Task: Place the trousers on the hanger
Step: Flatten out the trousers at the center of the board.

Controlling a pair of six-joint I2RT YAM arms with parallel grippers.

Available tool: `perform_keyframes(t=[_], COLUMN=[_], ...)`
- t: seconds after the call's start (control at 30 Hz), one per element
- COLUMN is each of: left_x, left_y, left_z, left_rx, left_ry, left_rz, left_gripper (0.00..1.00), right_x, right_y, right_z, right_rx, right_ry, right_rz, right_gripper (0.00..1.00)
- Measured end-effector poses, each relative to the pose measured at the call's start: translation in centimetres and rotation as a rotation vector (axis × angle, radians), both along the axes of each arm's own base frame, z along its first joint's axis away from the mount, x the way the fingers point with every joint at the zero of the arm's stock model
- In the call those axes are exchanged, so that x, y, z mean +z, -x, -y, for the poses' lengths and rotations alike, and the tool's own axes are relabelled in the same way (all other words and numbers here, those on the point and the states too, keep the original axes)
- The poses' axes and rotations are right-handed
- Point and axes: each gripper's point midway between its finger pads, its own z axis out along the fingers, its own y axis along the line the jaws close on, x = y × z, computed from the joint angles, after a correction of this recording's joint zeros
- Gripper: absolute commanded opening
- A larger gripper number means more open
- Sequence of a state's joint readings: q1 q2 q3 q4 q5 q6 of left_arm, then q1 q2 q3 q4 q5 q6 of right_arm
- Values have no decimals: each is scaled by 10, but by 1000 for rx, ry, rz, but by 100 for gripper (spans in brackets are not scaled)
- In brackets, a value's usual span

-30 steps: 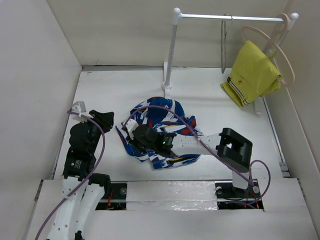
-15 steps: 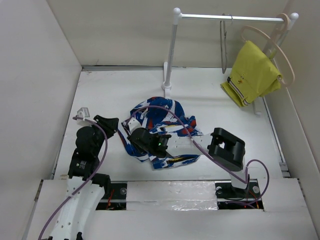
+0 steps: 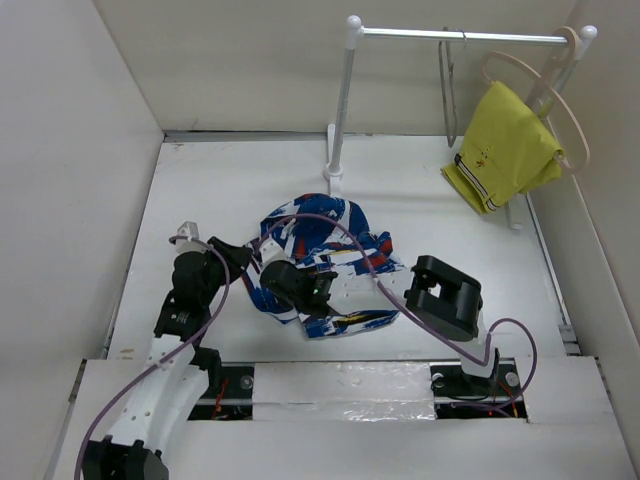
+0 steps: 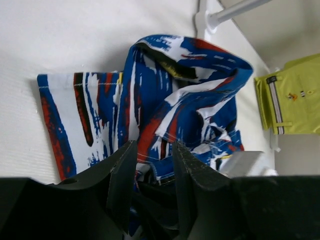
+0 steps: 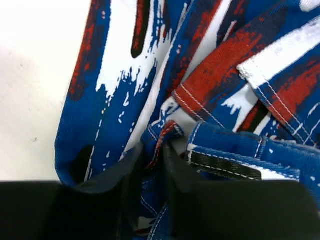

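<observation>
The trousers [image 3: 330, 255] lie crumpled in the middle of the table, in a blue-and-white print with red and black streaks. My right gripper [image 3: 278, 276] is shut on a hem fold at their left side; the right wrist view shows the fold pinched between its fingers [image 5: 154, 150]. My left gripper [image 3: 240, 256] is partly open at the trousers' left edge, its jaws apart over the fabric [image 4: 152, 162] and close to the right gripper. The grey wire hanger [image 3: 447, 90] hangs empty on the rail at the back right.
A white-posted rail [image 3: 345, 100] stands at the back. A pale beige hanger [image 3: 565, 120] on it holds a yellow garment [image 3: 505, 150], which also shows in the left wrist view [image 4: 292, 95]. White walls close in the left, back and right.
My left arm has lowered its partly open gripper towards the trousers' left edge. My right arm has come down a little, still holding the fabric.
</observation>
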State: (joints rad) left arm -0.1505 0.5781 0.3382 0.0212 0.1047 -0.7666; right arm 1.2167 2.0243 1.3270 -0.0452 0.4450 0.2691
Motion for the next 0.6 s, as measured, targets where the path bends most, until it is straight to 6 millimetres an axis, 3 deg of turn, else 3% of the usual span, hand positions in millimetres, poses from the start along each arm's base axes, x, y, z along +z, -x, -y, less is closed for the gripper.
perform_keyframes(t=[0.13,0.23,0.3,0.43,0.6], left_x=[-19,-26,-25,-26,-38], left_y=[-2,-4,-7,-12,-12], left_z=[6,11,17,23,27], left_rx=[-28,-56,-83,-116,-140], left_ry=[9,17,28,38,41], left_rz=[-38,-48,-42,-33,-51], left_gripper=[33,34,34,35,38], right_x=[2,12,32,91,157], right_y=[-1,2,4,3,-6], right_z=[2,12,19,39,77], right_rx=[-17,-21,-21,-40,-96], right_ry=[-7,-27,-59,-169,-312], right_rz=[7,15,30,79,149], right_gripper=[0,0,0,0,0])
